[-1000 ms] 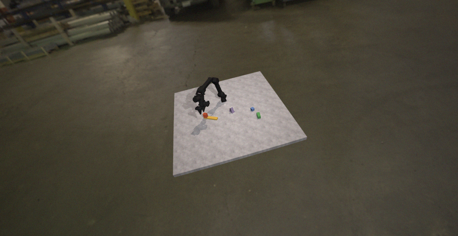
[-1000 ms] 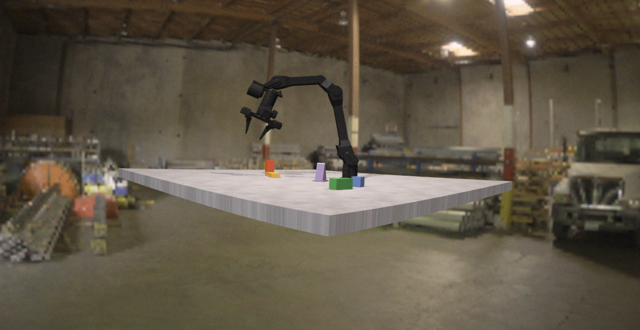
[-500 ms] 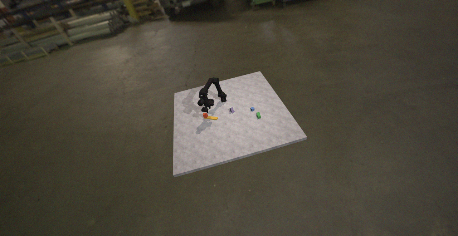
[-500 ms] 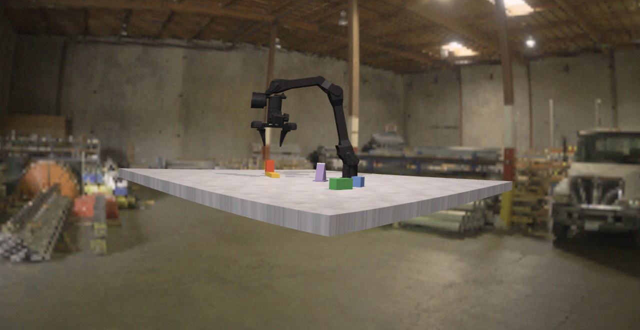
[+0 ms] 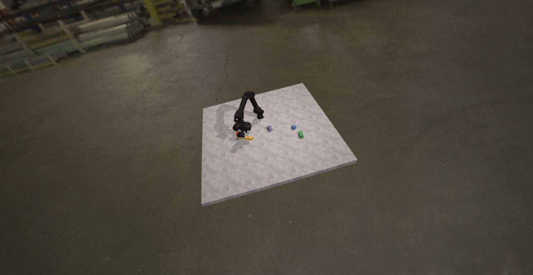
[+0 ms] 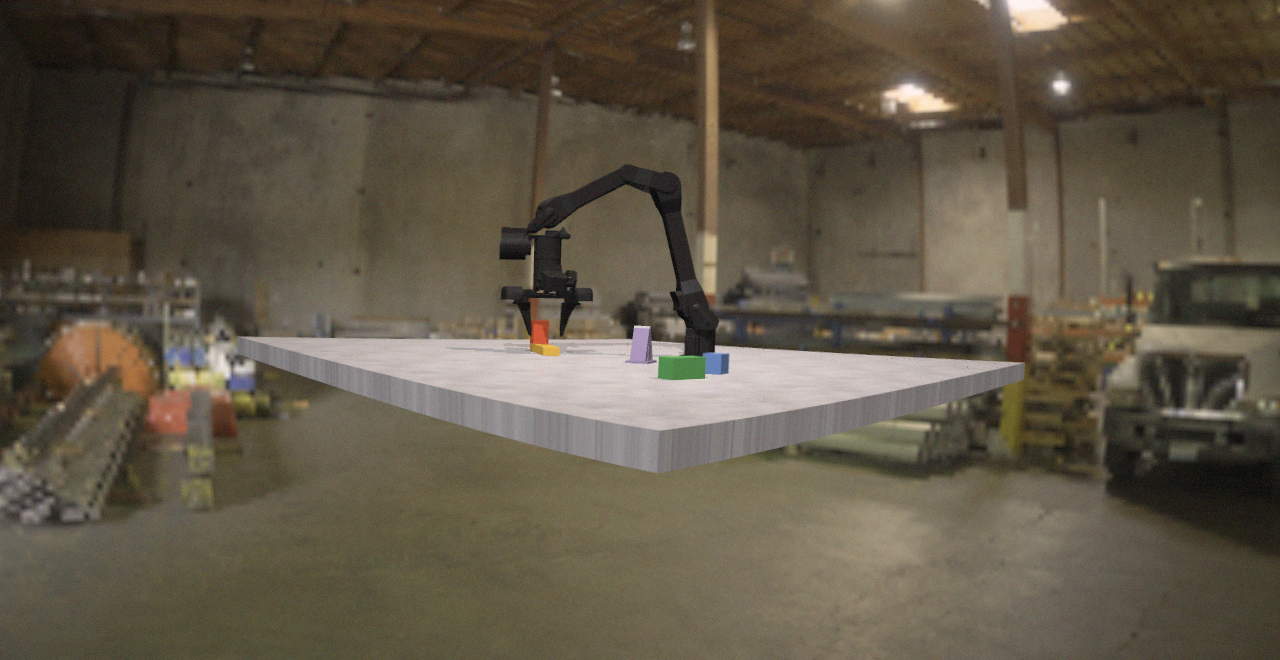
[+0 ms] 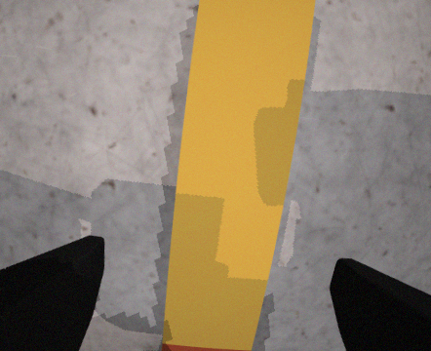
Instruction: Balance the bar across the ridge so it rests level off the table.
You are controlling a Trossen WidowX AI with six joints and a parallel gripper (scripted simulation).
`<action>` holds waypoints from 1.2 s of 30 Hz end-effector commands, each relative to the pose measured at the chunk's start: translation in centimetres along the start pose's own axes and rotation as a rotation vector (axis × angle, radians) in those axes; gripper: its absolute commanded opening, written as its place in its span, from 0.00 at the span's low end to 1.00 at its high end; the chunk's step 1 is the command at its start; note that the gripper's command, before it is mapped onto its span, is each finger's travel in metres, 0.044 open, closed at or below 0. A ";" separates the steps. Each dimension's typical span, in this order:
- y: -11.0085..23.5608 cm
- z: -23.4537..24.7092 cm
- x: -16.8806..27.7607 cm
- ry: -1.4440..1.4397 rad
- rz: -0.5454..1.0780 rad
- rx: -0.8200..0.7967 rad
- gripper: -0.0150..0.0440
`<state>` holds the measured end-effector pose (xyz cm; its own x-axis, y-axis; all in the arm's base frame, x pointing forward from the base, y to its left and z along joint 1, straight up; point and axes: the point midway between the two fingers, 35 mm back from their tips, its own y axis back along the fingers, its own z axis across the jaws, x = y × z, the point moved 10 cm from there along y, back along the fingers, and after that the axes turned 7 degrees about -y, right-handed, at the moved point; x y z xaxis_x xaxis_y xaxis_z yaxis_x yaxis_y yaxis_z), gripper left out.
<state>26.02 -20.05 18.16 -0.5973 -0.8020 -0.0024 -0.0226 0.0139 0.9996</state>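
Observation:
The yellow bar [image 5: 247, 137] [image 6: 545, 349] [image 7: 242, 156] lies flat on the grey table [image 5: 260, 161] [image 6: 760, 396]. A red block [image 6: 539, 331] stands at its left end. The lilac wedge-shaped ridge [image 5: 270, 128] [image 6: 640, 344] stands upright to the right of the bar, apart from it. My gripper [image 6: 543, 329] [image 7: 222, 265] [image 5: 240, 134] is open and points straight down, a little above the table. Its fingers stand on either side of the bar's end by the red block, not touching it.
A green block [image 5: 300, 134] [image 6: 681, 367] and a blue cube [image 5: 293, 126] [image 6: 716, 362] lie further right, near the arm's base [image 6: 696, 334]. The table ends in sharp edges on all sides.

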 end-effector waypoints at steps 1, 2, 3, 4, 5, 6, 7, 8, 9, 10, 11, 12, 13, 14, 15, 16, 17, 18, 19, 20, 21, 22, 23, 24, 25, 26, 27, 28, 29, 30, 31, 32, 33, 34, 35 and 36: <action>-0.5 0.0 0.0 -0.005 0.003 0.009 0.79; -0.5 0.0 0.0 -0.005 0.003 0.009 0.79; -0.6 0.0 0.0 -0.005 0.003 0.009 0.79; -0.7 0.0 0.0 -0.005 0.003 0.009 0.79; -0.8 0.0 0.0 -0.005 0.003 0.009 0.79; -0.9 0.0 0.0 -0.005 0.003 0.009 0.79; -1.0 0.0 0.0 -0.005 0.003 0.009 0.79; -1.2 0.0 0.0 -0.005 0.003 0.009 0.79; -1.4 0.0 0.0 -0.005 0.003 0.009 0.79; -1.5 0.0 0.0 -0.005 0.003 0.009 0.79; -1.7 0.0 0.0 -0.005 0.003 0.009 0.79; -1.9 0.0 0.0 -0.005 0.003 0.009 0.79; -2.0 0.0 0.0 -0.005 0.003 0.009 0.79; -2.2 0.0 0.0 -0.005 0.003 0.009 0.79; -2.4 0.0 0.0 -0.005 0.003 0.009 0.79; -2.5 0.0 0.0 -0.005 0.003 0.009 0.79; -2.7 0.0 0.0 -0.005 0.003 0.009 0.79; -2.9 0.0 0.0 -0.005 0.003 0.009 0.79; -3.0 0.0 0.0 -0.005 0.003 0.009 0.79; -3.1 0.0 0.0 -0.005 0.003 0.009 0.79; -3.1 0.0 0.0 -0.005 0.003 0.009 0.79; -3.1 0.0 0.0 -0.005 0.003 0.009 0.79; -3.1 0.0 0.0 -0.005 0.003 0.009 0.79; -3.1 0.0 0.0 -0.005 0.003 0.009 0.79; -3.1 0.0 0.0 -0.005 0.003 0.009 0.79; -3.1 0.0 0.0 -0.005 0.003 0.009 0.79; -3.1 0.0 0.0 -0.005 0.003 0.009 0.79; -3.1 0.0 0.0 -0.005 0.003 0.009 0.79; -3.1 0.0 0.0 -0.005 0.003 0.009 0.79; -3.1 0.0 0.0 -0.005 0.003 0.009 0.79; -3.1 0.0 0.0 -0.005 0.003 0.009 0.79; -3.1 0.0 0.0 -0.005 0.003 0.009 0.79; -3.1 0.0 0.0 0.000 0.001 0.007 0.74; -3.1 0.0 0.0 0.000 0.001 0.007 0.70; -3.1 0.0 0.0 0.000 0.001 0.007 0.65; -3.1 0.0 0.0 0.000 0.001 0.007 0.61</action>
<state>26.07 -20.09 15.10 -0.5973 -0.8020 -0.0017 -0.0285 0.0191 0.9994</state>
